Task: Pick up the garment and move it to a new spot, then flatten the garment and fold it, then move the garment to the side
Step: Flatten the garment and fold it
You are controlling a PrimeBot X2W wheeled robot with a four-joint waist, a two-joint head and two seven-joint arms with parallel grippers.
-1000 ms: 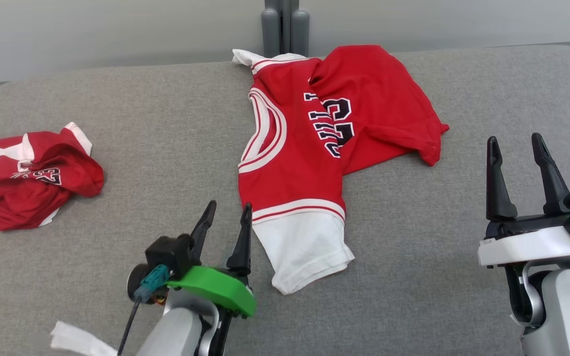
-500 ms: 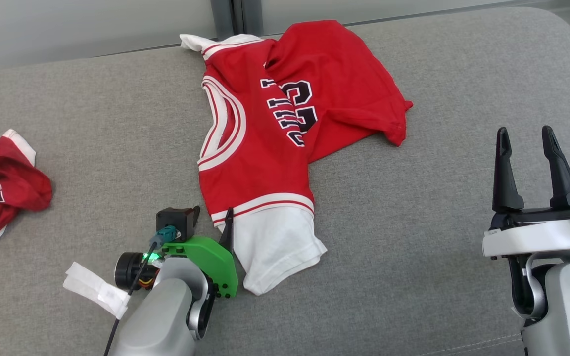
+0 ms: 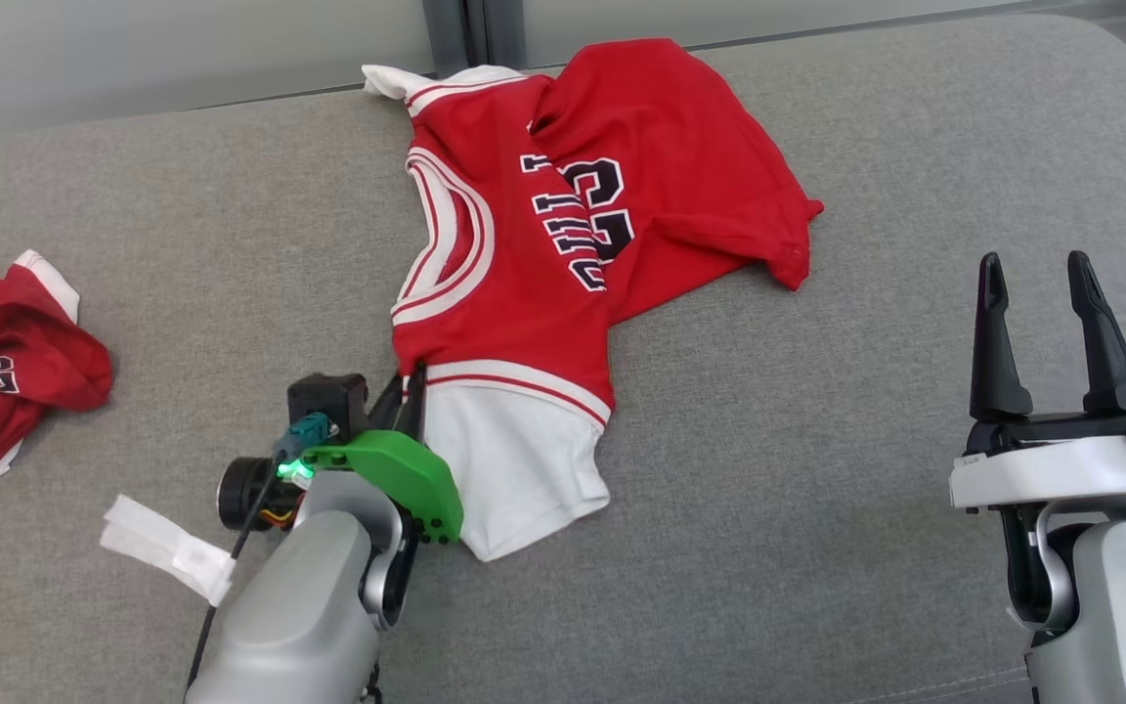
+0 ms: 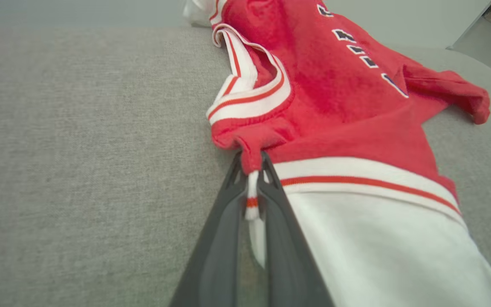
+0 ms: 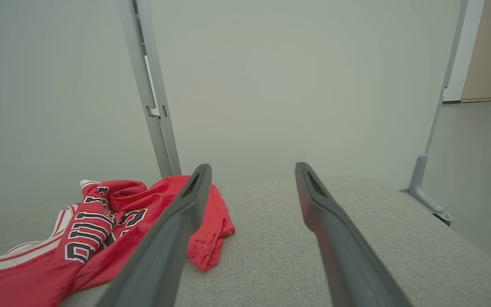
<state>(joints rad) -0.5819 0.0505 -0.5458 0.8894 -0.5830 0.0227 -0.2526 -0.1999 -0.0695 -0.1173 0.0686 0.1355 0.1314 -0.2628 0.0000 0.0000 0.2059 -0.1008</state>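
Nearest, the left claw point(image 4: 252, 162) is clamped on the garment point(image 3: 534, 313) at its left edge — seemingly nothing is lifted yet. The right claw point(image 3: 1037, 284) is held open, well apart. The garment lies crumpled on the counter point(image 3: 231, 196) — moving, flattening and folding remain.

Test room or lab suggested: grey fabric-covered desk point(image 3: 817, 440) set against plain pale partition panels point(image 5: 292, 85) held by metal posts point(image 5: 141, 64); bare floor point(image 5: 484, 149) and a tan door point(image 5: 490, 51) noted beyond.
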